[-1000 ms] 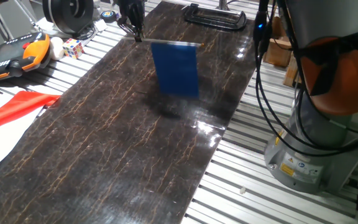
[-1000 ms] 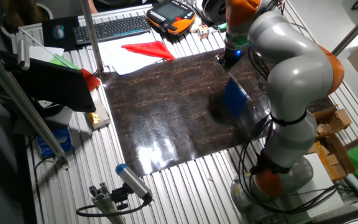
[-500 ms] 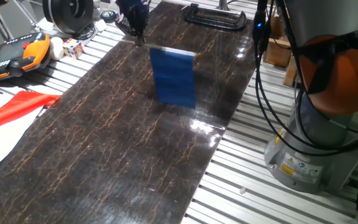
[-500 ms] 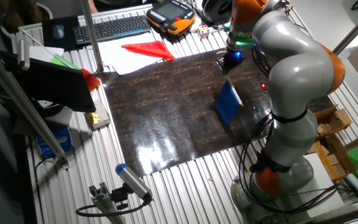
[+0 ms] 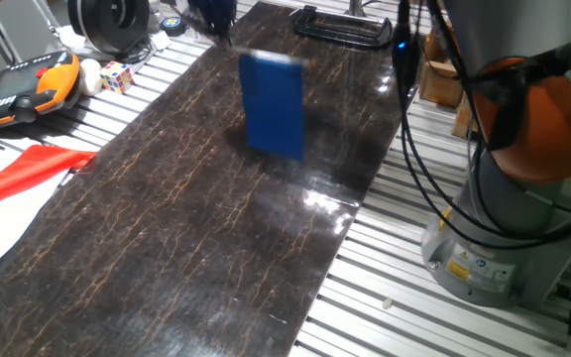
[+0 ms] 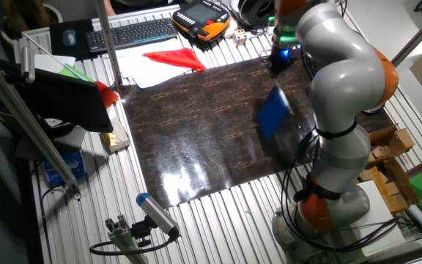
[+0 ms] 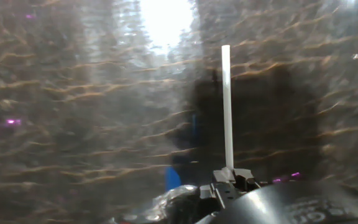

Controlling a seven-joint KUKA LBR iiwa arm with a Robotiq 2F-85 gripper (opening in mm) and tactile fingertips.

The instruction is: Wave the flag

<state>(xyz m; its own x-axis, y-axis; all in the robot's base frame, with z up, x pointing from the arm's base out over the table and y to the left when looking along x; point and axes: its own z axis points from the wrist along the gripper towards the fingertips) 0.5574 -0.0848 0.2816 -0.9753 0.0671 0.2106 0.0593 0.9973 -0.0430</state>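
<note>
One fixed view has the flag (image 5: 274, 104) up in the air above the dark marble-look mat (image 5: 167, 228), toward the far edge of the desk, its blue sheet hanging down and blurred. The stick (image 7: 227, 106) shows best in the hand view, a pale rod running straight out from the gripper (image 7: 227, 177), whose fingers are closed on its base. In the other fixed view the flag (image 6: 273, 116) floats over the middle of the mat's width, just beside the arm (image 6: 343, 88).

The risks, judging from here: the hold is only on the very end of a thin stick, so a sharp swing could twist it in the fingers or flick it out altogether. The sheet also hangs close to the arm's own links and dangling cables (image 5: 434, 149), and a wide sweep that way could snag it. A low pass could drag the cloth on the mat. The black clamp (image 5: 340, 25) at the far edge sits near the gripper's path too.
</note>
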